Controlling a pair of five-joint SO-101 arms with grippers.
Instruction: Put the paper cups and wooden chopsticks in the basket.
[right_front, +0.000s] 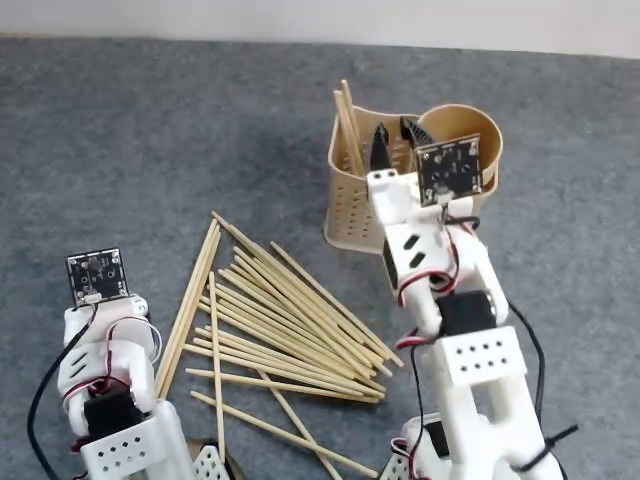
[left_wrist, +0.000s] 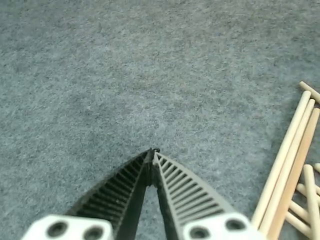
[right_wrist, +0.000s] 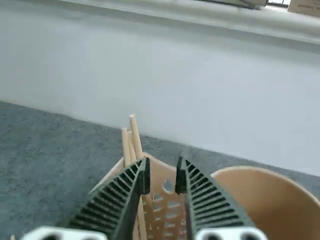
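A beige perforated basket (right_front: 350, 215) stands at the back of the grey carpet, with a few wooden chopsticks (right_front: 347, 125) upright in its left end. A brown paper cup (right_front: 470, 125) sits at the basket's right end; I cannot tell whether it is inside or beside it. My right gripper (right_front: 395, 137) hangs open and empty over the basket, seen in its own view (right_wrist: 160, 179) above the basket rim (right_wrist: 117, 170), the standing chopsticks (right_wrist: 131, 137) and the cup (right_wrist: 265, 200). Several loose chopsticks (right_front: 280, 320) lie fanned on the carpet. My left gripper (left_wrist: 152, 152) is shut and empty over bare carpet, left of some of those chopsticks (left_wrist: 292, 165).
The left arm (right_front: 100, 350) sits at the front left, the right arm's base (right_front: 480, 400) at the front right. Grey carpet stretches open to the left and back left. A white wall edge runs along the far side.
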